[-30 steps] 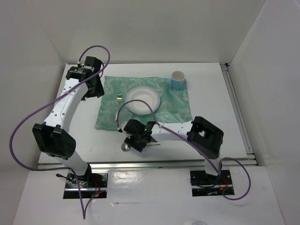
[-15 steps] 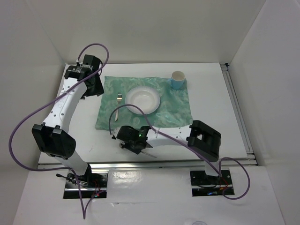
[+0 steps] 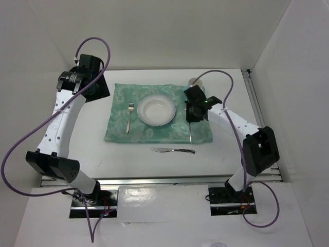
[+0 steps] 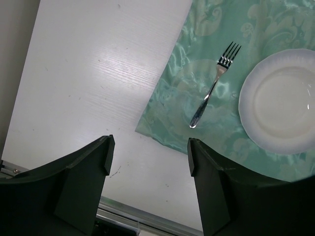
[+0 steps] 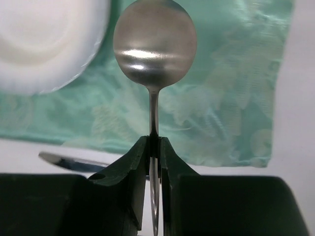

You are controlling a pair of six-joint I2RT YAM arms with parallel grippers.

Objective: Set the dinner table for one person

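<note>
The white dinner table (image 3: 231, 149) carries a teal placemat (image 3: 118, 128) with a white plate (image 3: 158, 109) in the middle and a fork (image 3: 129, 117) to its left. My right gripper (image 3: 191, 118) hangs over the placemat's right part, to the right of the plate, and is shut on the handle of a spoon (image 3: 189, 133). In the right wrist view the gripper (image 5: 154, 140) pinches the spoon (image 5: 154, 44), with the bowl past the fingertips. A knife (image 3: 173, 150) lies on the table in front of the placemat. My left gripper (image 3: 95, 90) is open and empty at the far left, as the left wrist view (image 4: 150, 147) shows.
A cup (image 3: 194, 81) stands at the placemat's far right corner, mostly hidden by my right arm. A metal rail (image 3: 164, 180) runs along the near edge and another (image 3: 262, 123) along the right side. White walls enclose the table.
My right gripper has carried the spoon from the table's near edge, front left of the plate, up and right over the placemat's right side. The knife now lies uncovered. My left gripper rose a little.
</note>
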